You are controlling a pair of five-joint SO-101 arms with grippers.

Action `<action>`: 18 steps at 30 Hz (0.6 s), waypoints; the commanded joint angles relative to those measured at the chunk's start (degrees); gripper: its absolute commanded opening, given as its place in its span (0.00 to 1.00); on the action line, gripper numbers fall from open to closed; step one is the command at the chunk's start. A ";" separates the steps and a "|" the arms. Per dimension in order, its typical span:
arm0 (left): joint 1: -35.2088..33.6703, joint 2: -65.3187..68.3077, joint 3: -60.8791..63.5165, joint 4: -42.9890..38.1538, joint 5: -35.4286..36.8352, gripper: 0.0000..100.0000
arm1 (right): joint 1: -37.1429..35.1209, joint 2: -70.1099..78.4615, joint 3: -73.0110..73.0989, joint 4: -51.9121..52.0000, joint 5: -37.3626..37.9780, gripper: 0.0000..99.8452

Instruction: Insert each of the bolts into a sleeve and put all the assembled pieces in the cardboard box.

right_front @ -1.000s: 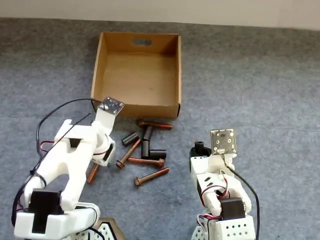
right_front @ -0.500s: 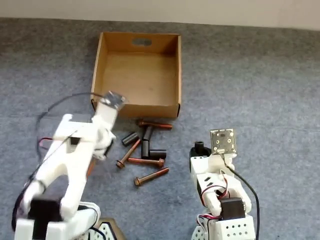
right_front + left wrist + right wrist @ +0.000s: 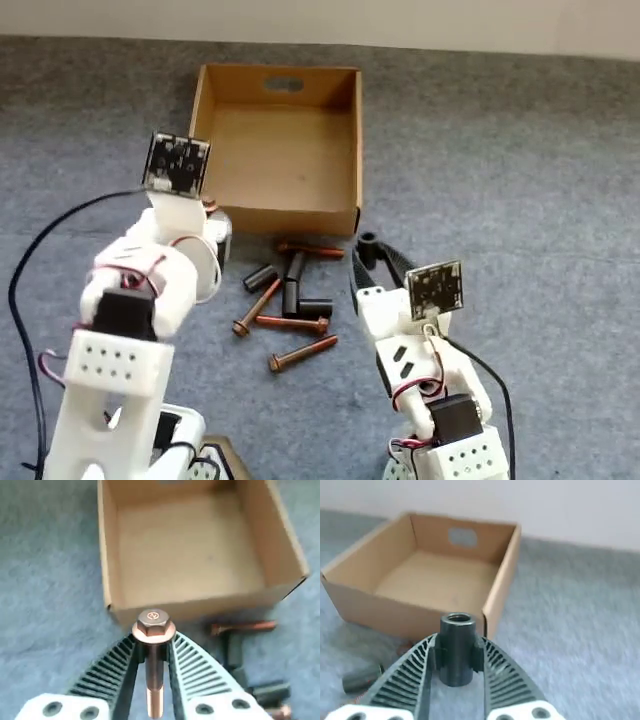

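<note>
Pinching a copper hex-head bolt [image 3: 153, 623], the left tool [image 3: 153, 640] sits before the brown cardboard box [image 3: 290, 218]; the right tool [image 3: 456, 644] clamps a black cylindrical sleeve [image 3: 456, 655] nearby, bore exposed, likely for mating.

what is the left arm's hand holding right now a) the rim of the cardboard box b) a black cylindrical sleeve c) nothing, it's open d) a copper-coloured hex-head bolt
D: the left hand is closed on a copper-coloured hex-head metal bolt, its shank running down between the fingers, while the black cylindrical sleeve sits in the right hand.
</note>
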 commanded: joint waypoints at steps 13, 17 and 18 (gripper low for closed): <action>7.34 -15.78 12.35 -29.36 12.66 0.01 | -9.10 -0.66 5.76 -21.85 -0.18 0.01; 11.03 -16.57 12.00 -33.67 14.95 0.01 | -9.10 -0.66 7.43 -21.76 -0.18 0.01; 11.47 -16.57 12.00 -34.90 15.38 0.01 | -9.10 -0.22 7.60 -21.76 -0.18 0.01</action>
